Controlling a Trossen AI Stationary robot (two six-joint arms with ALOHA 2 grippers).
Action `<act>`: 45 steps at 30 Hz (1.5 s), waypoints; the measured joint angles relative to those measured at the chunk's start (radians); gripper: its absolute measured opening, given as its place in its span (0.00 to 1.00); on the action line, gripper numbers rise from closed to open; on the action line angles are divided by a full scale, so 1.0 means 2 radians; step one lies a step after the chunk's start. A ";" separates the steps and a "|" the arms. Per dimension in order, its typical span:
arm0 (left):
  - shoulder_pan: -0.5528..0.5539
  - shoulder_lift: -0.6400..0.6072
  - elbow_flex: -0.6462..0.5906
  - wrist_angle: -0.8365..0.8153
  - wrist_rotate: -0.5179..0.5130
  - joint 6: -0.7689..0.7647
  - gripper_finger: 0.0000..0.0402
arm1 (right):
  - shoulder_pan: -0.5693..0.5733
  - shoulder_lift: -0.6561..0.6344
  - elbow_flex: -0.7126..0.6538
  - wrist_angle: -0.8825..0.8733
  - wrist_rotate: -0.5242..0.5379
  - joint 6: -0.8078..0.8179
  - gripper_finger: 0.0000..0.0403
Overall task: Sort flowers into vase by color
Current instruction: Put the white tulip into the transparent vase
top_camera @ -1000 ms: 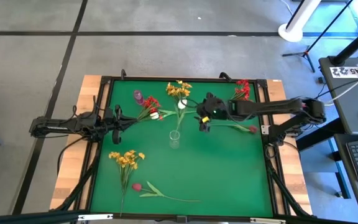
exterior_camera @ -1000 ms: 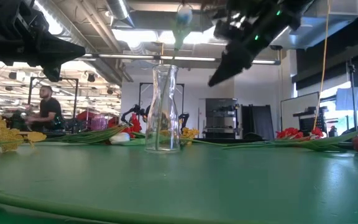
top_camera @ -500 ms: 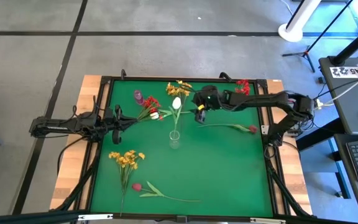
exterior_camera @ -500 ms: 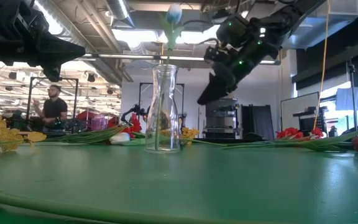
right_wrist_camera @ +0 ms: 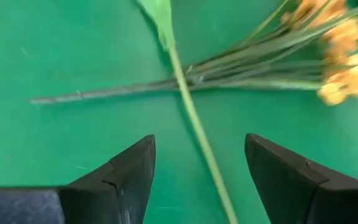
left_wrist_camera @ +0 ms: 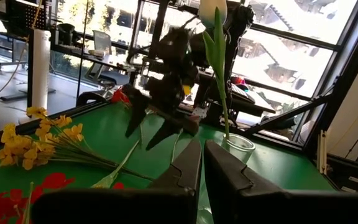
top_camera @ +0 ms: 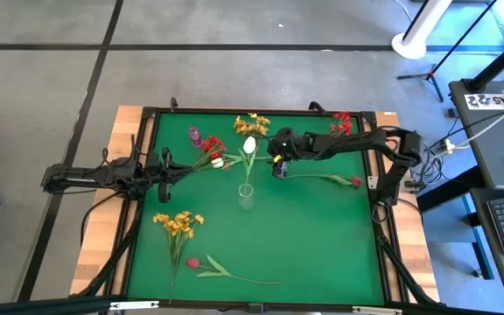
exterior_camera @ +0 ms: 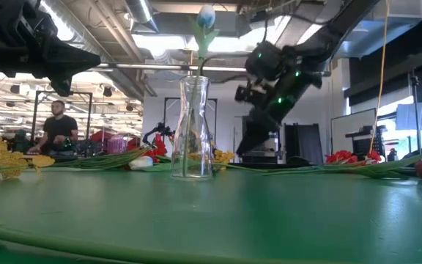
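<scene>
Right pincer (top_camera: pixel 276 166) spread wide, arm reaching inward over mid-table, left pincer (top_camera: pixel 175 171) closed, arm waiting at left edge

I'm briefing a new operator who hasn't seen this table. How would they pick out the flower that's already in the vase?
Find the clear glass vase near the middle of the green table. The white flower stands upright in it on a green stem. Every other flower lies flat on the mat; this one alone is in the vase.

Table mat (top_camera: pixel 322 236) — green; flowers: yellow-orange clusters (top_camera: pixel 178 223), red clusters (top_camera: pixel 341 125), white bud (top_camera: pixel 248 145) — clear glass vase (top_camera: pixel 246 196).
</scene>
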 joint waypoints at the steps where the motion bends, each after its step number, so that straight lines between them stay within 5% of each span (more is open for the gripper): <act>1: 0.000 0.000 0.000 0.000 0.000 0.000 0.04 | -0.001 0.007 0.000 0.002 0.001 0.000 0.61; 10: 0.000 0.000 0.000 0.000 0.000 0.000 0.04 | -0.002 0.040 0.000 0.024 0.023 -0.001 0.55; 21: 0.000 0.000 0.000 0.000 0.001 -0.002 0.04 | -0.004 0.040 0.000 0.021 0.023 0.000 0.02; 37: 0.000 0.000 0.000 0.000 0.002 -0.002 0.04 | -0.011 0.039 0.000 0.018 -0.004 0.056 0.40; 45: 0.000 0.000 0.000 0.000 0.002 -0.002 0.04 | -0.027 0.066 0.003 0.024 -0.028 0.092 0.37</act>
